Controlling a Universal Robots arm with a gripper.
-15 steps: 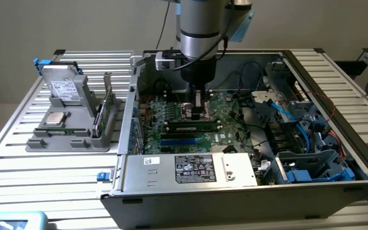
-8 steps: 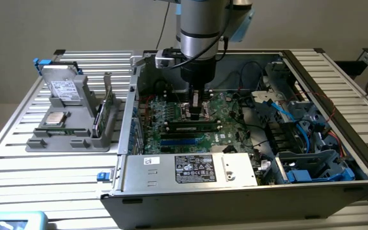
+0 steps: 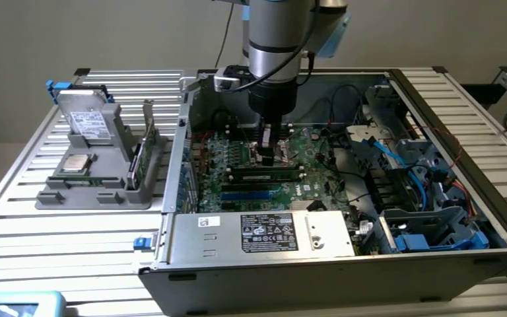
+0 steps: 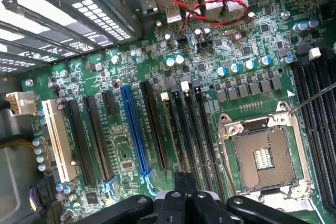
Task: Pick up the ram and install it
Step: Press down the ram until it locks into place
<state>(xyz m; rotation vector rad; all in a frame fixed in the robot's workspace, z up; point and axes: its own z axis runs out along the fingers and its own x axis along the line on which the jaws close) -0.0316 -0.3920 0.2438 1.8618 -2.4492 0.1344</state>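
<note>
Case: open grey metal computer case [image 3: 342, 271] on slatted table.
Holder: grey plastic parts stand [image 3: 95, 188], beside case, exterior view's left.
Drive: silver hard drive [image 3: 89, 122], upright in stand.

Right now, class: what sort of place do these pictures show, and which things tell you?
Probably a robot workbench for computer assembly: an open grey metal computer case, its green motherboard, and a slatted aluminium table.

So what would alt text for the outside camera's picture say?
A grey robot arm's gripper reaches down, shut, into an open grey metal computer case, just above a thin green ram stick lying along the green motherboard.
</note>
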